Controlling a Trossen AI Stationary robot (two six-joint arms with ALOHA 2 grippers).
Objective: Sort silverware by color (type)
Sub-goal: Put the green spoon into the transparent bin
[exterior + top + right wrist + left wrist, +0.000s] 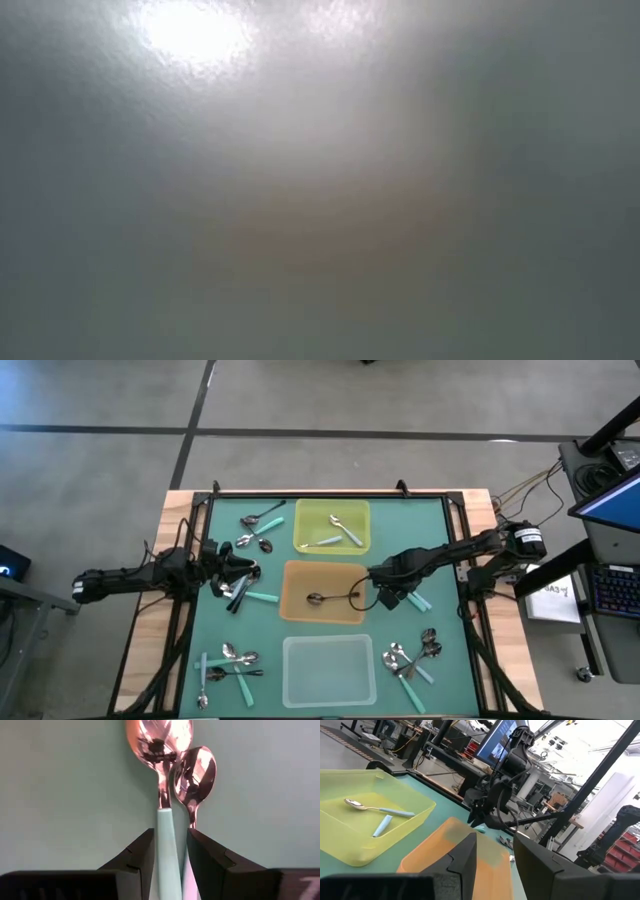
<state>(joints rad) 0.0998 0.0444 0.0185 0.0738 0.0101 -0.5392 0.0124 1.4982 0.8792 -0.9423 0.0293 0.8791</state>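
While the right arm reaches for a catch, step in hand: picking up teal-handled silverware for its tray (my reading).
Right gripper (pixel 170 847): open around the handle of a teal-handled spoon (pixel 165 820), bowl pointing to the top of the wrist frame.
Stowaway: a second spoon (pixel 195 775) lies against the first, its stem running down beside the right-hand finger; whether it will be pinched too, I cannot tell.
Beneath: plain green mat (pixel 60 780), so nothing is over a tray yet.
Advice: close the grip firmly, lift level, move slowly (two spoons can slip apart).
Nearest tray: orange tray (pixel 300 575), centre of the high view, just left of this gripper; it holds a dark spoon (pixel 318 598), so probably the wrong home.
Other trays: clear tray (pixel 330 670) at lower centre, yellow tray (pixel 305 510) at upper centre with pale spoons; check kinds before letting go.
Left gripper (pixel 495 845): centre left in the high view, fingers apart, nothing between them.
Farther piles: mixed spoons at lower right (pixel 410 660), lower left (pixel 228 663) and upper left (pixel 258 525).
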